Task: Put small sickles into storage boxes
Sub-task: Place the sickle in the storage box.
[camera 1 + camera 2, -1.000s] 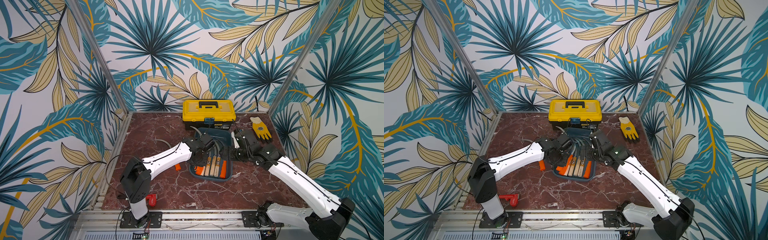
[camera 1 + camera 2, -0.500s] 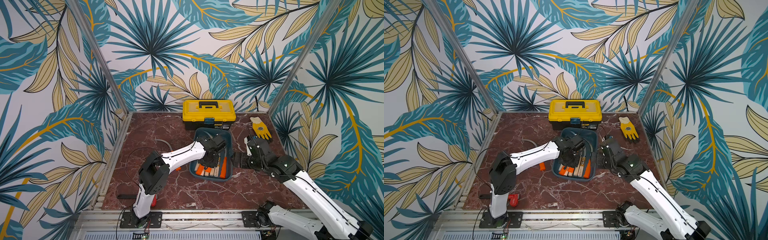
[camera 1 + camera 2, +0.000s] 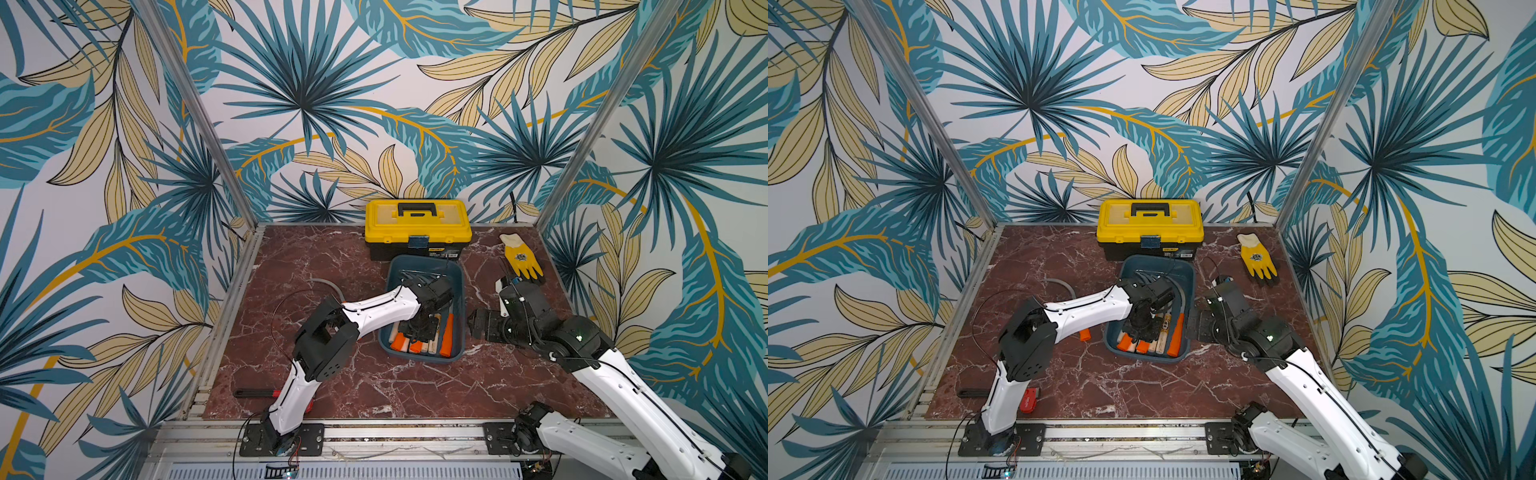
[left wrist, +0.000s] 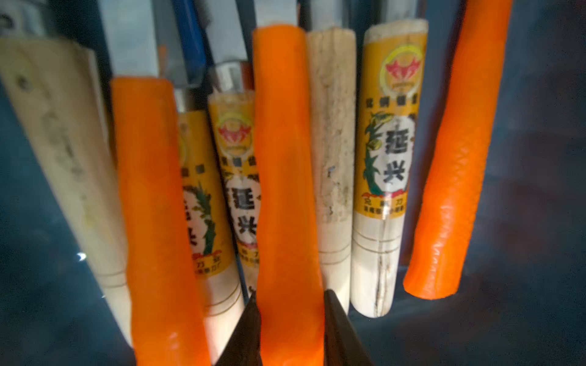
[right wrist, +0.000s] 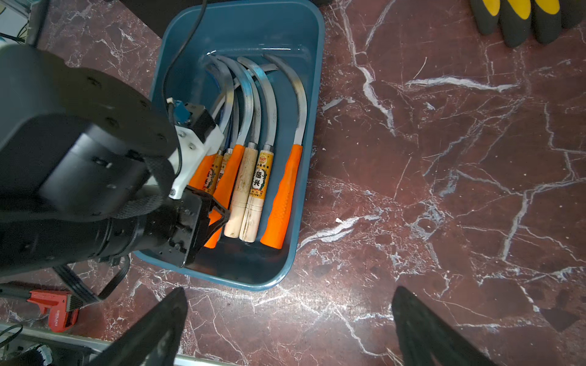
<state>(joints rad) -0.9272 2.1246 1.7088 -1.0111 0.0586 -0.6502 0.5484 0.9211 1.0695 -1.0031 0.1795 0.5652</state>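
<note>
Squeezes one orange handle (image 4: pixel 285 190) tight with the left tool (image 4: pixel 290 332), down inside the storage box (image 3: pixel 462 299). One dark finger (image 4: pixel 244 336) on each side of that handle.

In the box, a row of small sickles (image 5: pixel 253 177), handles side by side, grey bent blades all pointing to the box's far end. Three orange ones in there, the others pale wood.

On three wood handles, yellow labels (image 4: pixel 391 149): up top a red shape in a yellow ring, lower down a white oval with green leaves and two big black signs looking like 延兴. Tiny print under that, too blurry to read.

Holds the right tool (image 5: pixel 288 294) wide open just beside the box, over the desk (image 5: pixel 444 190), nothing in it.

On the left arm's side of the box, one more orange end (image 3: pixel 1085 333) on the desk, partly hidden under the arm.

Right behind the box, a yellow toolbox (image 3: pixel 417 226) with a small label, too tiny to read. Well apart from the box, a red clamp (image 5: pixel 54 309) with white letters, not readable.
</note>
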